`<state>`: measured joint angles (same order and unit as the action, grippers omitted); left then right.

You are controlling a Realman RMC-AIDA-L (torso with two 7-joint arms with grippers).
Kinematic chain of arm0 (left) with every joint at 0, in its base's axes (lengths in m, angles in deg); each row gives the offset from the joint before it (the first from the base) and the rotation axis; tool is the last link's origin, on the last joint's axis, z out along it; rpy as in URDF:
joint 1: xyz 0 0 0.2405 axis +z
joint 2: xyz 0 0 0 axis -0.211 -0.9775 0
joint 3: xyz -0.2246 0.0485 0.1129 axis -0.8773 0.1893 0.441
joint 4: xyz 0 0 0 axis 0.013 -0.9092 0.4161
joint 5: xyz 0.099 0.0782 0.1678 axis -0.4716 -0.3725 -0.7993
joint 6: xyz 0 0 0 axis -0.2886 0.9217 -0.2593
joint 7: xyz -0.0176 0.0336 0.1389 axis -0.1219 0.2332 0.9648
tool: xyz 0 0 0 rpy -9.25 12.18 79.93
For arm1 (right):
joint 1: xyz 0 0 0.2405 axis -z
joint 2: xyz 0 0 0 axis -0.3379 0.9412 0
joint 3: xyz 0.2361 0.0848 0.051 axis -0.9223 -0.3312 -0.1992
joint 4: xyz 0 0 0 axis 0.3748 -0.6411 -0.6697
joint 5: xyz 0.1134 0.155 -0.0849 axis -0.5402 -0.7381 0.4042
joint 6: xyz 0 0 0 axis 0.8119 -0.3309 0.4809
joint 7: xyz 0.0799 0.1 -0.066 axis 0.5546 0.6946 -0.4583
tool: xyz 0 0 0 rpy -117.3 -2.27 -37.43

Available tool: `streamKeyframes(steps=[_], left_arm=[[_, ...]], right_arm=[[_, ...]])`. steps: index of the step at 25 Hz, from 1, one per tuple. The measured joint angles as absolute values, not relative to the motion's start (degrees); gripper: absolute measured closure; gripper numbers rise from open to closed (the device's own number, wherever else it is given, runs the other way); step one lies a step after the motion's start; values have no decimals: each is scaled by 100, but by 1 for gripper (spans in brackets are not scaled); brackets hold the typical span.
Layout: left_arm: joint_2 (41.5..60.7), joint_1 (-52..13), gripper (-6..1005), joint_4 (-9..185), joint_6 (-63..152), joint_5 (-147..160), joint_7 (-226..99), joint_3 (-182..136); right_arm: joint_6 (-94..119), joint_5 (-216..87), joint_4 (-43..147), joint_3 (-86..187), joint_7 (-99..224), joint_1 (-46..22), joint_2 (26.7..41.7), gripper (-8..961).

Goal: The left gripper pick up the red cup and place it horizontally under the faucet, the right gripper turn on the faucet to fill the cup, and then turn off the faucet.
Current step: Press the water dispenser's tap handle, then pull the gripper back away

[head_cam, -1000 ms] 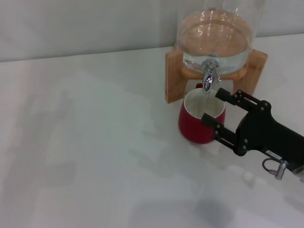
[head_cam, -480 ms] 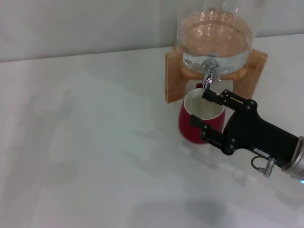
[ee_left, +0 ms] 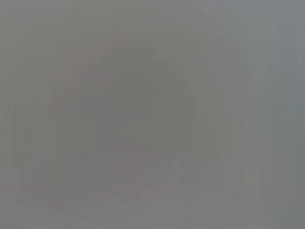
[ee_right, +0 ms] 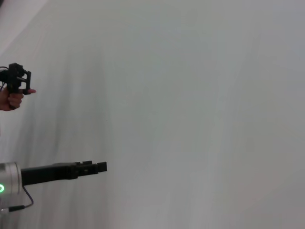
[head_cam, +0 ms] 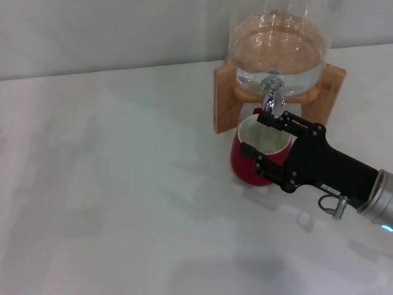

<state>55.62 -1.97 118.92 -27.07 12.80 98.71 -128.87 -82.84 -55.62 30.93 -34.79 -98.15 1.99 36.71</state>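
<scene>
The red cup (head_cam: 241, 163) stands upright on the white table, its cream inside showing, right under the faucet (head_cam: 271, 96). The faucet is a chrome tap on a glass jar (head_cam: 279, 43) of water in a wooden stand (head_cam: 224, 98). My right gripper (head_cam: 256, 133) reaches in from the right, open, over the cup's mouth. Its far finger (head_cam: 273, 119) ends just below the faucet's spout and its near finger (head_cam: 255, 153) lies over the cup's front rim. My left gripper (ee_right: 97, 166) shows only far off in the right wrist view, away from the cup. The left wrist view is plain grey.
The white table (head_cam: 123, 184) spreads to the left and front of the cup. A pale wall runs behind the stand. In the right wrist view a hand holding a small black device (ee_right: 16, 83) shows at the edge.
My right gripper has moved a little left, further over the cup's mouth, with its far finger now under the faucet's spout. The cup has not moved.
</scene>
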Motion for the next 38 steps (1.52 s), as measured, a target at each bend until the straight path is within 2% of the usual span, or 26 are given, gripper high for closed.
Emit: streamKeyframes(steps=[38], left_arm=[[5552,-207,115,11928,-2707,1228,9871,-12892]], right_arm=[[-7978,-6088,3257,-3645,-9867,253,3645,350]])
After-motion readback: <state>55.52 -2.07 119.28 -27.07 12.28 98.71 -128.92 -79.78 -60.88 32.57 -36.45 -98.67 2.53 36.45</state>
